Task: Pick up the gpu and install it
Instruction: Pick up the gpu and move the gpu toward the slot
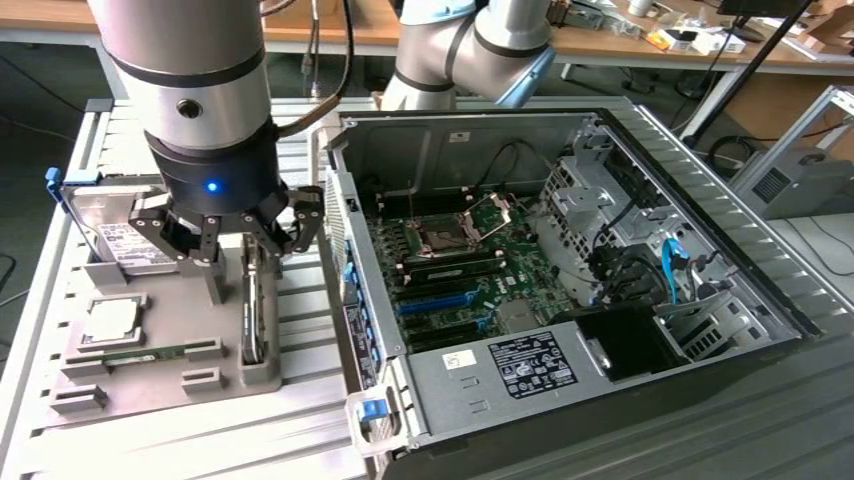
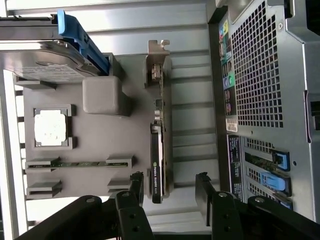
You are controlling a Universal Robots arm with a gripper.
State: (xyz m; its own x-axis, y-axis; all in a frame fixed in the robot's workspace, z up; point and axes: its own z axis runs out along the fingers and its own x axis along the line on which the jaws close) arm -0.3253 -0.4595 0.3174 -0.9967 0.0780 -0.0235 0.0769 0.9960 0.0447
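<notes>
GPU stood on edge in the grey fixture tray, on the exterior view's left of the open computer case. My gripper hovered just above it, jaws apart and holding nothing, one finger on either side of the card. For a good grip, I judged it best to centre over the shroud, come down straight and close on the flat faces.
</notes>
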